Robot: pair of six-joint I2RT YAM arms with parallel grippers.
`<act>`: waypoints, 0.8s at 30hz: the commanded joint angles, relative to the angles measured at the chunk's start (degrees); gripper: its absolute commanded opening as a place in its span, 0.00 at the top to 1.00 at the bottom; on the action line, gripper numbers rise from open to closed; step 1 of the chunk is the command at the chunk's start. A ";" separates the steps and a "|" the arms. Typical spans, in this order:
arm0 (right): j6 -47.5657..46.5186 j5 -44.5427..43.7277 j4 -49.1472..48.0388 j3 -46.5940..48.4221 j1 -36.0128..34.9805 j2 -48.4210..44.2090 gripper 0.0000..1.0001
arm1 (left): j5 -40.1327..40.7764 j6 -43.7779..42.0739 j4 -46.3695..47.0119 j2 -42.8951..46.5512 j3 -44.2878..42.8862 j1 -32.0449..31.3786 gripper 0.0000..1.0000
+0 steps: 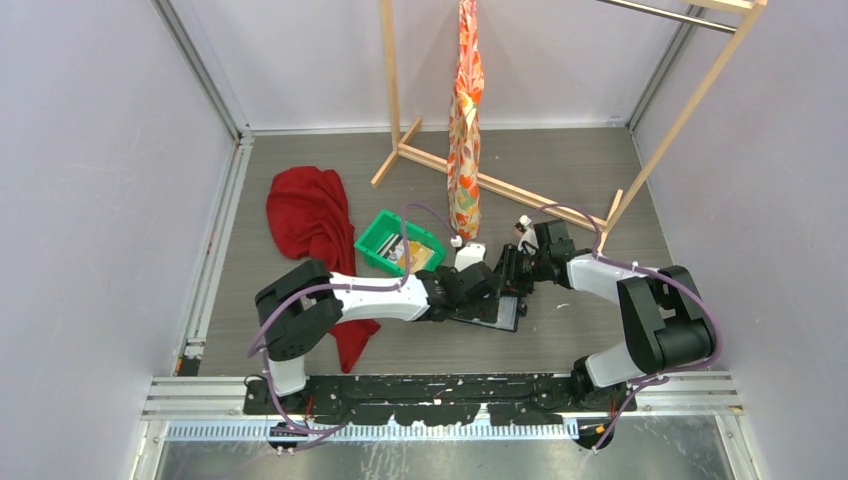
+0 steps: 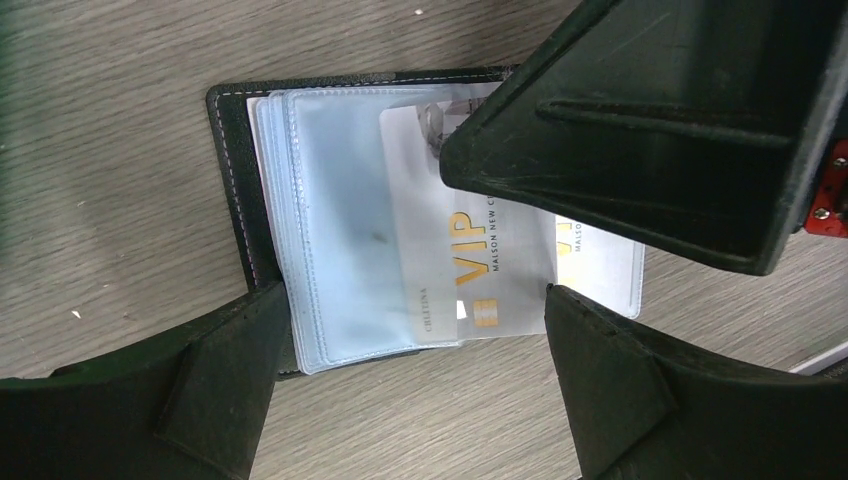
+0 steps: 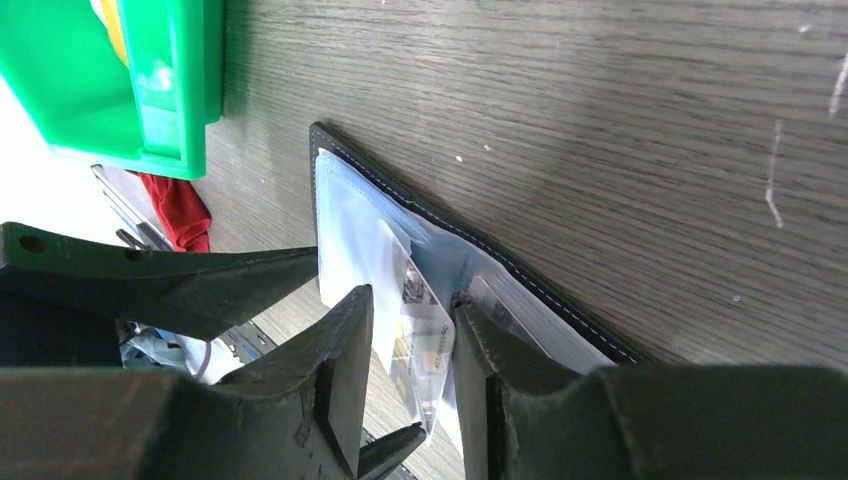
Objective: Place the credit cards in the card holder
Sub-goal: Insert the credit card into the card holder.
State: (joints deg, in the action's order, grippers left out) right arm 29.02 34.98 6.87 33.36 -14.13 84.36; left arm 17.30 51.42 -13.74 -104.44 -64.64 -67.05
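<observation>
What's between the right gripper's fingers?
White VIP card, partly in a sleeve of the card holder, sits between the fingers of the right gripper; right wrist view shows it.

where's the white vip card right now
In the left wrist view the white VIP card lies on the open card holder. That spot is mid-table, near the green tray, and the right gripper straddles the card's edge.

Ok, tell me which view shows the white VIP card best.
Left wrist: it looks straight down on the white VIP card, gold lettering readable, against the clear sleeves of the open card holder. Right wrist shows the card only at a steep slant between the fingers of the right claw. Top external hides it beneath the arms.
</observation>
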 commanded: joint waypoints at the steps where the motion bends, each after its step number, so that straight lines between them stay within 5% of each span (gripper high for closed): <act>1: -0.60 -2.46 1.54 1.00 -0.13 -0.21 0.60 | 2.02 -1.06 0.12 -1.05 -2.91 -0.70 0.00; 13: -0.59 -2.73 1.50 0.99 -0.18 -0.07 0.59 | 12.00 0.90 -10.96 -2.68 -8.26 -2.70 0.00; 24: -0.58 -2.89 1.55 0.87 -0.19 -0.22 0.59 | 12.59 -1.43 -8.64 -0.63 -8.41 -3.73 0.00</act>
State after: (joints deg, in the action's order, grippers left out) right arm 29.04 34.59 7.16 33.45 -14.13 84.36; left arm 27.00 50.78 -23.18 -107.72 -71.24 -70.08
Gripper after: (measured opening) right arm 0.407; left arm 0.996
